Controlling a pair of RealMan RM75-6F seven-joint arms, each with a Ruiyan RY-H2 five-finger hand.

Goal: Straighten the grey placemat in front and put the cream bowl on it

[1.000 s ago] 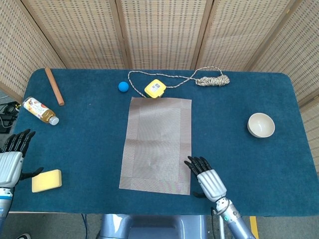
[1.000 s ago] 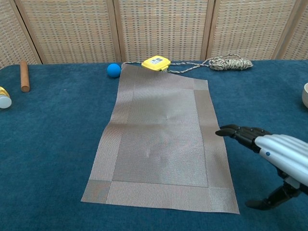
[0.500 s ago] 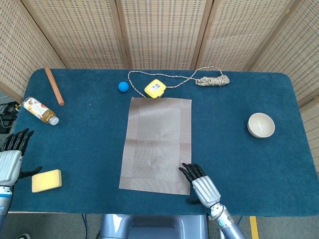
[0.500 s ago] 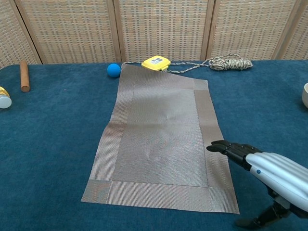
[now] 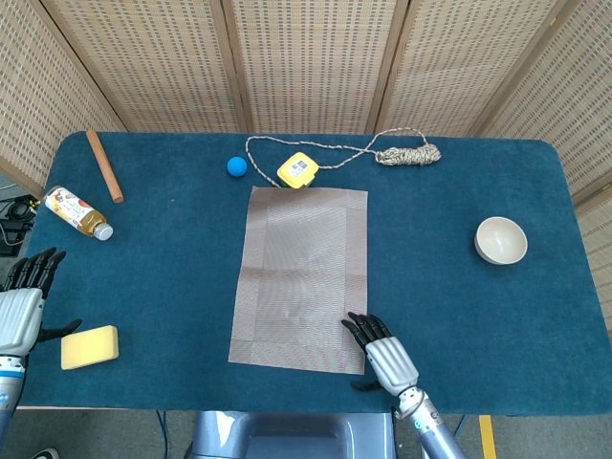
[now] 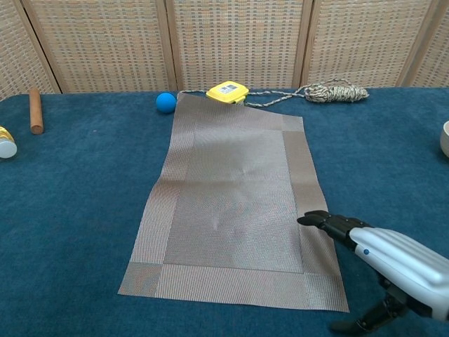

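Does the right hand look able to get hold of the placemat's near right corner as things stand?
Probably yes. The right hand hovers with its fingertips over the grey placemat near that corner, its fingers spread, and nothing lies between them.

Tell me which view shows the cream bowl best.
The head view: the whole cream bowl sits in frame on the blue table, right of the grey placemat. The chest view catches only a sliver of it at the right edge.

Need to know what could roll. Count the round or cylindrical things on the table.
3: a blue ball left of the yellow tape measure, a wooden dowel at far left, a bottle lying near it.
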